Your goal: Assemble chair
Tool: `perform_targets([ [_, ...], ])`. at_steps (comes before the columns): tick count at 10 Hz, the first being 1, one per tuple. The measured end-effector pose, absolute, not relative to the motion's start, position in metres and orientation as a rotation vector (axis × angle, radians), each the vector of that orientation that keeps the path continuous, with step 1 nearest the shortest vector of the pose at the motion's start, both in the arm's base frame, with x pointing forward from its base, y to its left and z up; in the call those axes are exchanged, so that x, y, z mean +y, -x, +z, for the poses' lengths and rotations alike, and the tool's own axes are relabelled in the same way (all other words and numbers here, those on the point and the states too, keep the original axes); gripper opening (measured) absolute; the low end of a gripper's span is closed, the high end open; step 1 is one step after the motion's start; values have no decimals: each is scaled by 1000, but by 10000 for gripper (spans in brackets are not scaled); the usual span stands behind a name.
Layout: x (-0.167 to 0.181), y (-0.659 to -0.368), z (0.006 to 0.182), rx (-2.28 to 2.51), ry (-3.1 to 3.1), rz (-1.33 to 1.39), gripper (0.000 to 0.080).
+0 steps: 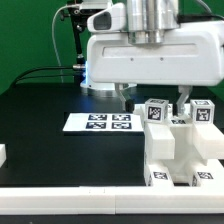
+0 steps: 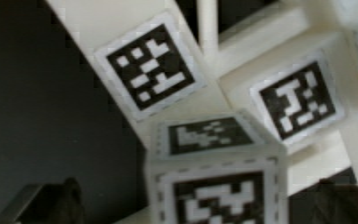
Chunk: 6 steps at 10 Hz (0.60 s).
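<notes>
**Open fingers hang over the half-built chair**

The robot's two dark fingers (image 1: 153, 97) stand spread wide apart and hold nothing. One finger hangs at the exterior view's left of the tagged upright pieces, the other between them, and both tips sit a little below the tops of those pieces. Whether either tip touches the plastic cannot be told. In the wrist view two dark fingertips show at the bottom left and bottom right of the picture, blurred, with the tagged blocks filling the space beside them.

Directly below the fingers is the small white blocky plastic chair (image 1: 178, 150), a partly joined stack of chunky pieces bearing square black-and-white marker tags. It stands on the black table (image 1: 40, 140) at the exterior view's right, near the front edge. Two tagged tops rise at its far side, and more tags face forward low on its near side. The wrist view shows several of these tags close up, tilted at different angles on neighbouring white faces.

To the exterior view's left of the chair, a little farther back, the flat white marker board (image 1: 100, 122) lies on the table, apart from the chair. A small white piece (image 1: 3, 155) sits at the far left edge of the exterior view, mostly cut off.
</notes>
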<state>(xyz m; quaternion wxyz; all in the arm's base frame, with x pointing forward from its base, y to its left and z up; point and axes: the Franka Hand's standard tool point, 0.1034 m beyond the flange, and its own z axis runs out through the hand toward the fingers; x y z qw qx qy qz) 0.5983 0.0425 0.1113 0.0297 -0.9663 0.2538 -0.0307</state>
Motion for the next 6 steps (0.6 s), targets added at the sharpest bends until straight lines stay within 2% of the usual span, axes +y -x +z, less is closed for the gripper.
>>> perform_targets([
  [1, 41, -598, 112, 815, 2972, -97, 560],
  [2, 41, -598, 111, 834, 2968, -96, 560],
  [3, 41, -598, 110, 949, 2930, -91, 358],
  [4, 41, -597, 110, 1068, 2887, -87, 281],
  [6, 41, -597, 110, 1229, 2819, -81, 281],
])
